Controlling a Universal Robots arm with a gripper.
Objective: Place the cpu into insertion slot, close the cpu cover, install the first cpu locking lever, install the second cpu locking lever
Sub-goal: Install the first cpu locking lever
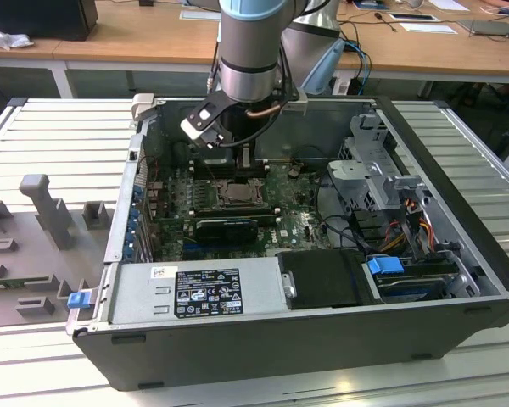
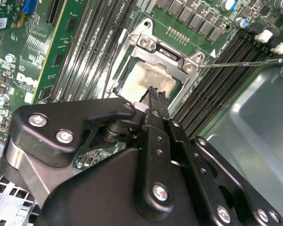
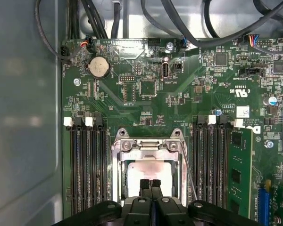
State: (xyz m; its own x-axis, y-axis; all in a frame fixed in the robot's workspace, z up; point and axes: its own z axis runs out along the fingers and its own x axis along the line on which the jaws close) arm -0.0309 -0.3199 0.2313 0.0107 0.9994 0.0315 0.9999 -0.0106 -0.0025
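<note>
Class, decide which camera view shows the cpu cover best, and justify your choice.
The first wrist view: the cpu cover faces the camera squarely, one edge hidden behind the pincer. The second wrist view shows it obliquely, partly hidden. The exterior view shows it distant beneath the arm.

A silver-grey robot arm with pale blue joint caps (image 1: 250,42) reaches straight down from above. At its wrist, a black metal gripper (image 3: 150,182) points downward, its two slim fingers (image 3: 145,186) pressed together, tips touching.
</note>
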